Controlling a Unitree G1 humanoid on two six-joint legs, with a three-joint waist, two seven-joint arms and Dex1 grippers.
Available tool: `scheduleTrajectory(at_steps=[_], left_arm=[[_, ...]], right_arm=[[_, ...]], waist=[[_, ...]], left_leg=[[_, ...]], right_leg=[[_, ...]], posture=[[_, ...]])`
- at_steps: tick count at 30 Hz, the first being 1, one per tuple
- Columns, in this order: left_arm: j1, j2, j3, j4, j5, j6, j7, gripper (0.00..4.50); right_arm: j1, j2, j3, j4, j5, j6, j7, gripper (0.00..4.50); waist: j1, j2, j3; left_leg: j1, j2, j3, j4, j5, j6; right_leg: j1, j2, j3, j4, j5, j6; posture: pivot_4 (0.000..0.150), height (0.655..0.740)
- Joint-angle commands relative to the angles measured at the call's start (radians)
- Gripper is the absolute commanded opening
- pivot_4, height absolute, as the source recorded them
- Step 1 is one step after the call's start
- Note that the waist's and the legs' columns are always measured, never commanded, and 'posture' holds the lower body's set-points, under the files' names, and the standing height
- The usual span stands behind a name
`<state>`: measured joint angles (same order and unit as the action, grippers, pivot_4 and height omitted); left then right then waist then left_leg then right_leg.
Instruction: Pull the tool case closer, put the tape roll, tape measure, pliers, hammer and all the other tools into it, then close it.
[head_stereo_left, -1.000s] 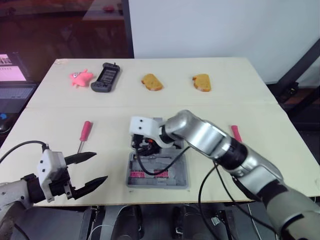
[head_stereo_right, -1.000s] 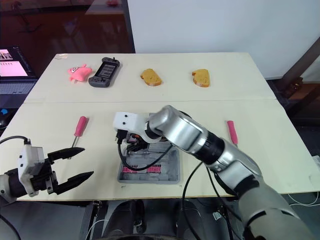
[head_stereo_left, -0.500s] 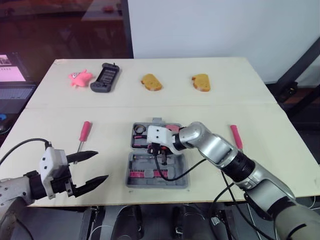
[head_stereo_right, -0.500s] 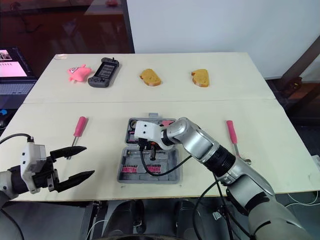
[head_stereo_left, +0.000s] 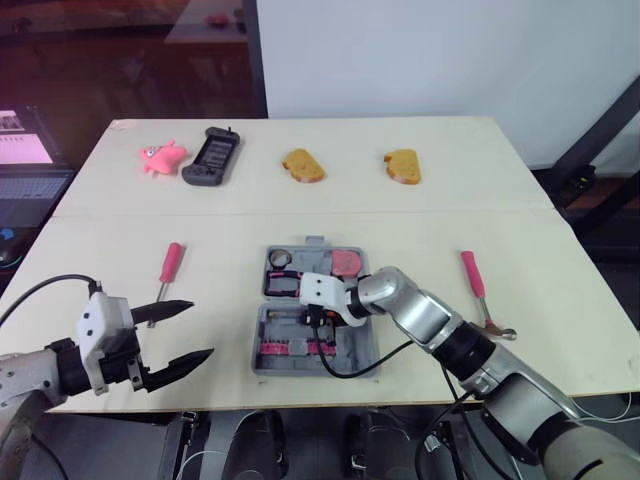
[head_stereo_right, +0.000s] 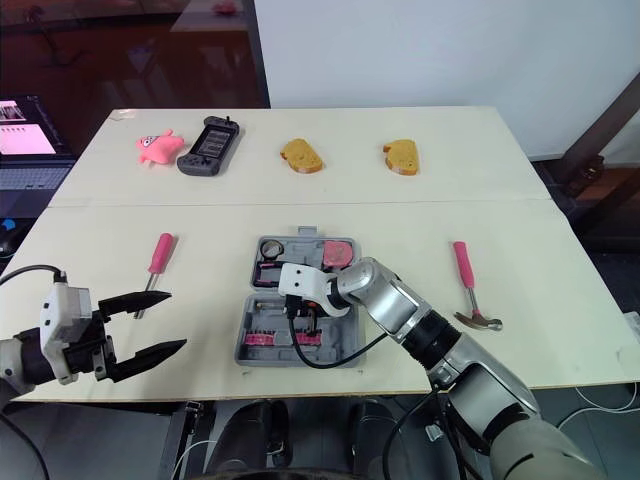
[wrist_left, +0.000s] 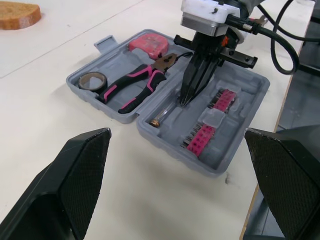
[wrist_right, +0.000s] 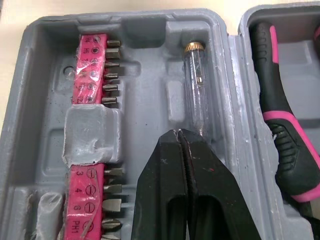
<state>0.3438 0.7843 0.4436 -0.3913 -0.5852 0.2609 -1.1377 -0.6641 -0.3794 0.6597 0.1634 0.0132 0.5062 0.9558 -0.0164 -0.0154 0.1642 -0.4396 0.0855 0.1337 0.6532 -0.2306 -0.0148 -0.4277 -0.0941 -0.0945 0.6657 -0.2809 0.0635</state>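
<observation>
- Scanning the pale table, we find the open grey plastic tool case at centre frame in the head views, lid laid flat; it sits near the table's lower edge, so the pull looks done to us.
- In its upper half lie the dark tape roll, the pink-and-black pliers and the pink tape measure; the lower half holds pink strips of screwdriver bits and a clear-barrelled tester screwdriver.
- The right gripper is clenched on nothing, its tips pointing down into the lower half, just beside the tester's barrel; whether they touch it we cannot tell.
- The left gripper hangs released, fingers wide, over the lower left of the table.
- Two tools lie outside: the pink-handled screwdriver left of the case and the pink-handled hammer right of it.
- The relation that matters: the hammer lies to the right of the right gripper, its long axis running up and down the frame, handle uppermost, steel head lowermost; the right arm is nearer, and we judge it must swing rightward and close across the handle.
- The screwdriver lies just above the left gripper, shaft pointing down toward it; that arm is nearer for it.
</observation>
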Motion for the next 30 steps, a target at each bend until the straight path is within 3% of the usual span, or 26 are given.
scheduleTrajectory(at_steps=[1, 6, 13, 18, 22, 27, 30], left_arm=[[-0.006, 0.011, 0.005, -0.003, 0.002, -0.017, -0.008, 4.5], [-0.02, 0.009, -0.006, 0.013, 0.008, -0.022, -0.014, 4.5], [-0.063, 0.023, -0.025, 0.077, 0.01, -0.028, -0.045, 4.5], [-0.07, 0.043, -0.005, 0.182, 0.03, -0.05, -0.077, 4.5], [-0.069, 0.051, 0.037, 0.313, 0.057, -0.128, -0.106, 4.5], [-0.053, 0.017, 0.129, 0.566, 0.087, -0.294, -0.097, 4.5], [-0.041, 0.013, 0.182, 0.665, 0.081, -0.357, -0.095, 4.5]], right_arm=[[0.022, 0.015, -0.048, -0.012, 0.03, 0.013, 0.025, 0.07], [0.009, 0.038, -0.161, -0.06, 0.095, -0.03, 0.037, 0.07], [0.093, -0.056, -0.358, -0.133, 0.094, -0.314, -0.018, 0.07], [0.177, -0.22, -0.51, -0.178, 0.287, -0.191, 0.17, 0.07], [0.351, -0.357, -0.638, -0.207, 0.308, -0.269, 0.213, 1.76], [0.565, -0.429, -0.872, -0.133, 0.349, -0.367, 0.185, 4.3], [0.673, -0.457, -0.975, -0.087, 0.344, -0.43, 0.182, 4.48]], waist=[[0.0, 0.0, 0.0], [-0.001, 0.0, 0.0], [0.004, 0.0, 0.0], [0.005, 0.0, 0.0], [0.005, 0.0, 0.0], [-0.001, 0.0, 0.0], [0.003, 0.0, 0.0]], left_leg=[[0.0, 0.0, 0.0, 0.0, 0.0, 0.0], [-0.001, 0.0, 0.0, 0.0, 0.0, 0.0], [-0.001, 0.0, 0.0, 0.0, 0.0, 0.0], [-0.001, 0.0, 0.0, 0.0, 0.0, 0.0], [-0.001, 0.0, 0.0, -0.002, 0.0, 0.0], [0.001, 0.0, 0.0, -0.002, 0.0, 0.0], [0.001, 0.0, 0.0, -0.001, 0.0, 0.0]], right_leg=[[0.0, 0.0, 0.0, 0.0, 0.0, 0.0], [-0.001, 0.0, 0.0, 0.0, 0.0, 0.0], [-0.001, 0.0, 0.0, 0.0, 0.0, 0.0], [0.0, 0.0, 0.0, 0.0, 0.0, 0.0], [-0.001, 0.0, -0.001, -0.001, 0.0, 0.0], [0.0, 0.0, -0.001, -0.001, 0.0, 0.0], [0.0, -0.001, -0.001, -0.001, 0.0, 0.0]], posture=[[0.15, 0.7188], [0.15, 0.7188], [0.15, 0.7188], [0.15, 0.7188], [0.15, 0.7188], [0.15, 0.7188], [0.15, 0.7188]])
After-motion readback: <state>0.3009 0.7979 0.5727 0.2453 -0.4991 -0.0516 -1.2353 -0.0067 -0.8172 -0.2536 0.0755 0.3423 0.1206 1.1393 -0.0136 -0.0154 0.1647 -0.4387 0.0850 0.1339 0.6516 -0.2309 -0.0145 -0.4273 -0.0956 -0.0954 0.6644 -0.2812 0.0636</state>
